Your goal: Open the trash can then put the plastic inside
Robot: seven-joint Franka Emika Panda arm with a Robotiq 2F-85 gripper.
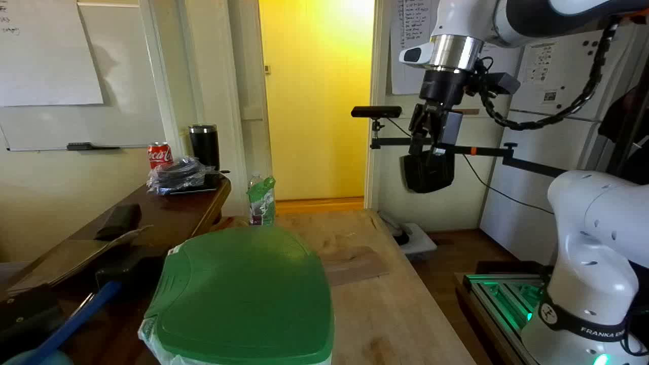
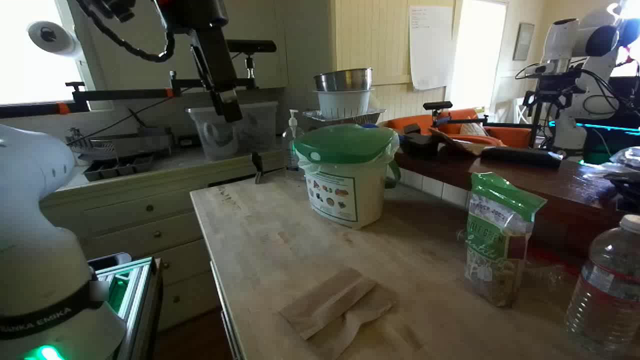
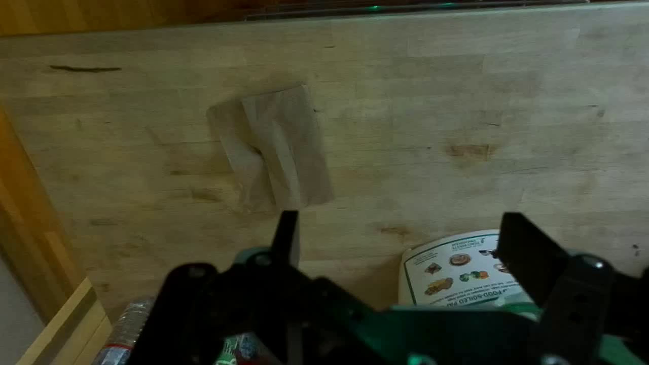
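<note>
The trash can has a glossy green lid (image 1: 243,299), which is down in both exterior views. Its white body with a picture label (image 2: 345,200) stands on the wooden table, and a clear liner sticks out under the lid. The label also shows in the wrist view (image 3: 451,274). My gripper (image 3: 402,220) is open, with nothing between its fingers. It hangs high above the table, apart from the can; it also shows in both exterior views (image 1: 425,149) (image 2: 231,107). A green and clear plastic bag (image 2: 500,240) stands on the table. I cannot tell which item the task calls the plastic.
A folded brown paper piece (image 2: 340,310) lies flat on the wooden table (image 2: 250,235). A clear bottle (image 2: 607,290) stands near the plastic bag. A dark wooden counter (image 2: 450,172) runs beside the can. A camera bar (image 1: 481,150) is behind the gripper.
</note>
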